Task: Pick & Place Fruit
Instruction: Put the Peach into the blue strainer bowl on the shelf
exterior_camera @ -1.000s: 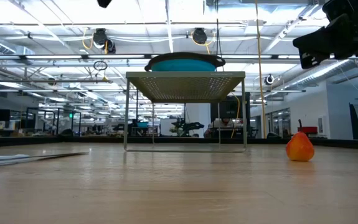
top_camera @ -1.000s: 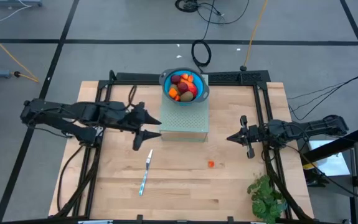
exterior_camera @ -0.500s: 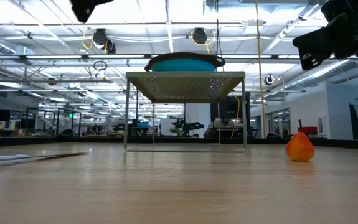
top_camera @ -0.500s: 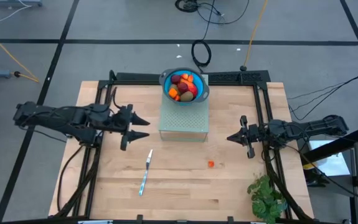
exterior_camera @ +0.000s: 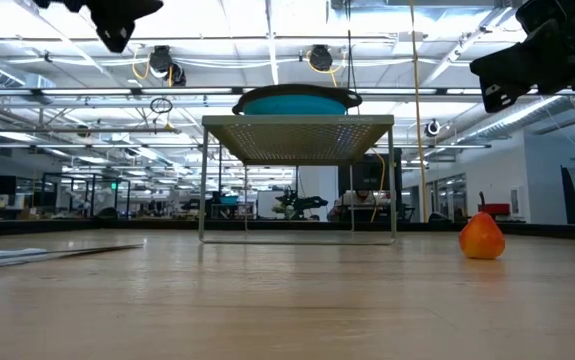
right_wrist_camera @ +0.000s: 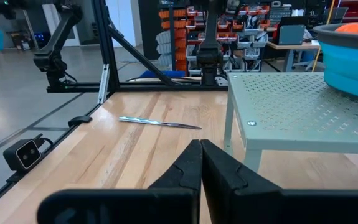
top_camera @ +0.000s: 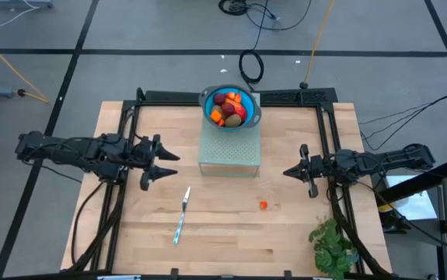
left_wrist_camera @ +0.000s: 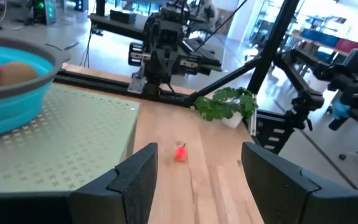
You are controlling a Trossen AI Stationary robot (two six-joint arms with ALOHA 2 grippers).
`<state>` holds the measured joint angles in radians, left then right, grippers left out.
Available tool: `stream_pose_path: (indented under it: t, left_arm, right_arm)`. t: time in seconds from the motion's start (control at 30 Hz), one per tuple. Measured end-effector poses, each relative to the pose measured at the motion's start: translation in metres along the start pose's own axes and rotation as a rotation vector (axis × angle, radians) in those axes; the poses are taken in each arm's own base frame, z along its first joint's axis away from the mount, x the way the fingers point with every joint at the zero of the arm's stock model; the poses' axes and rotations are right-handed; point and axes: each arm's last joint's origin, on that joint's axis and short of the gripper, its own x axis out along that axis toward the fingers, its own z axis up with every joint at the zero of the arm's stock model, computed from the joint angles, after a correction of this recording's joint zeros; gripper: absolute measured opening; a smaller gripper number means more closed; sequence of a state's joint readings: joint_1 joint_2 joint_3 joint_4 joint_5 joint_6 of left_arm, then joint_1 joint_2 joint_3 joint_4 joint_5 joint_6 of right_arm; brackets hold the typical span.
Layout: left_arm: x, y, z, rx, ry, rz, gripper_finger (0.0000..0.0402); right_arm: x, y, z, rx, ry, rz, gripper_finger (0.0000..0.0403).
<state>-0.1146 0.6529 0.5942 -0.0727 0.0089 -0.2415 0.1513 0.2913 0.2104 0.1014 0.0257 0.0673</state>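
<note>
My left gripper [top_camera: 159, 167] is hovering fingers wide, beside the pale perforated metal stand [top_camera: 229, 155]. My right gripper [top_camera: 289, 172] is idling, fingers pinched closed. The small red-orange toy fruit [top_camera: 263, 205], possibly a strawberry, is sitting loose on the wooden table [top_camera: 231, 233].

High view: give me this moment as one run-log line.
left gripper: open, empty, beside rack | right gripper: shut, idle | small orange fruit: on table | blue bowl: holds fruit

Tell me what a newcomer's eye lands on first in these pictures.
First, the blue bowl heaped with fruit, standing on a pale perforated stand at the table's far middle. Next, one small orange piece lying alone on the bare wood nearer the right gripper, which is shut. The left gripper hangs open left of the stand, above a slim knife.
</note>
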Motion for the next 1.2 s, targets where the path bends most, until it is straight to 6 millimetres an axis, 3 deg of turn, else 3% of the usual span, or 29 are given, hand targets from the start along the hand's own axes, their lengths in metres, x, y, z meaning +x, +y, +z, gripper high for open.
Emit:
stream_pose_path:
  t: [0.83,1.2]
  left_arm:
    - [-0.011,0.018,-0.075,-0.054,-0.309,-0.079,0.0232]
    - [-0.012,0.025,-0.102,-0.089,-0.322,-0.085,0.0232]
  right_arm:
    - [0.0,0.0,0.007,0.002,-0.072,-0.023,0.0]
    - [-0.001,0.0,0.012,0.004,-0.122,-0.018,0.0]
